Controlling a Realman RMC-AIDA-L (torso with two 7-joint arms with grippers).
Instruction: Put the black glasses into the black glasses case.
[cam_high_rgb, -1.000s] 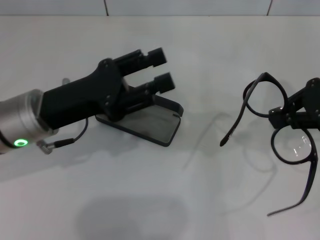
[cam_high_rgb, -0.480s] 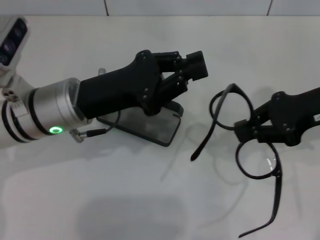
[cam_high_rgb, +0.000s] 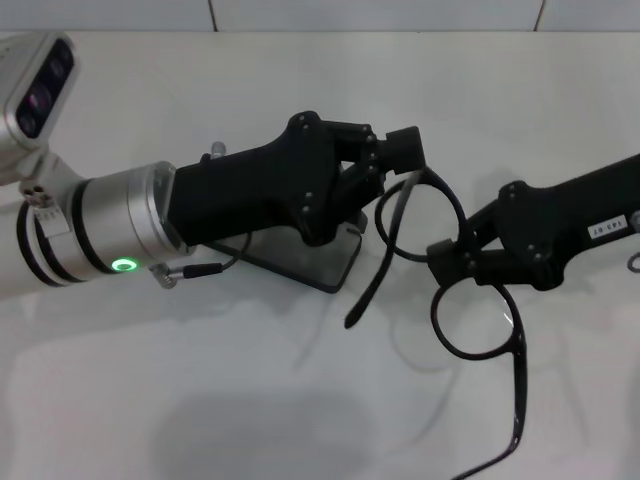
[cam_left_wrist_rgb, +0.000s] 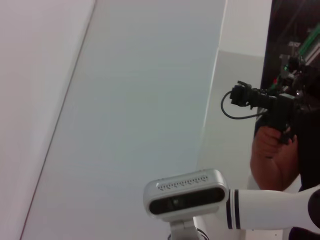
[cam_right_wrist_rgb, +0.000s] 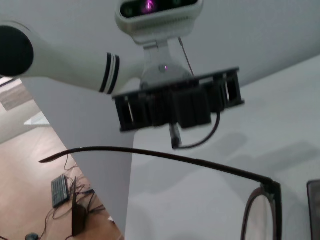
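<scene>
The black glasses (cam_high_rgb: 478, 322) hang unfolded in the air, gripped at the bridge by my right gripper (cam_high_rgb: 447, 262), which is shut on them right of centre. One temple arm (cam_high_rgb: 372, 275) points down toward the black glasses case (cam_high_rgb: 312, 264). The case lies open on the white table, mostly hidden under my left gripper (cam_high_rgb: 385, 182). The left gripper hovers over the case with its fingers closed and empty, one fingertip (cam_high_rgb: 403, 148) close to the glasses' upper rim. The right wrist view shows the temple arm (cam_right_wrist_rgb: 165, 157), a rim (cam_right_wrist_rgb: 260, 215) and the left gripper (cam_right_wrist_rgb: 175, 106) beyond them.
The white table (cam_high_rgb: 200, 400) reaches to a tiled wall at the back. My left arm's silver wrist (cam_high_rgb: 110, 235) lies across the left side. The left wrist view shows only a wall, my right arm with its wrist camera (cam_left_wrist_rgb: 185, 197) and a person (cam_left_wrist_rgb: 272, 145) far off.
My right gripper has carried the glasses left toward the case. My left gripper has swung right and turned over the case, so it now nearly meets the glasses.
</scene>
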